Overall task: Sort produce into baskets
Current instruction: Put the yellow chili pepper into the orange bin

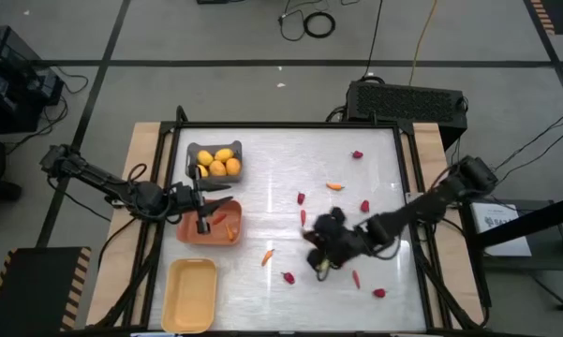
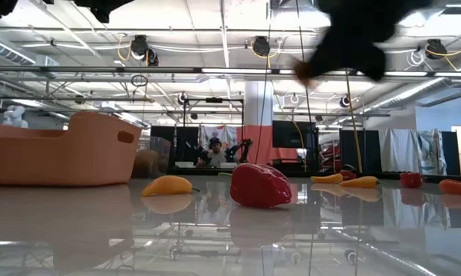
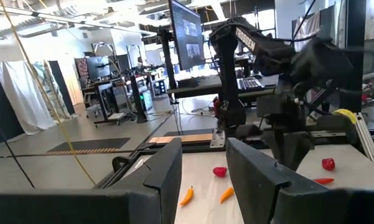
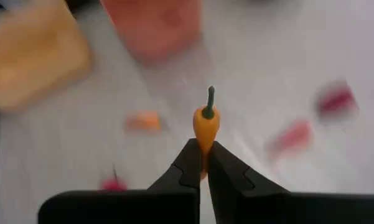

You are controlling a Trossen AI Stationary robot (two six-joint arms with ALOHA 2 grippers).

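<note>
- Right gripper [image 4: 202, 163]: fingers clenched on a small orange pepper [image 4: 206, 127], green stem pointing away, held above the table's [image 1: 375, 187] middle.
- Left gripper [image 1: 202, 225]: fingers partly apart, holding nothing, over the orange basket [image 1: 209, 230].
- Grey basket [image 1: 214, 161]: yellow-orange fruits inside.
- Pale yellow basket [image 1: 189, 295]: nothing visible inside.
- Red and orange peppers lie scattered on the table.

Two dark jointed arms; right tool [image 4: 203, 163] black tapered fingers; white lettering on link.
</note>
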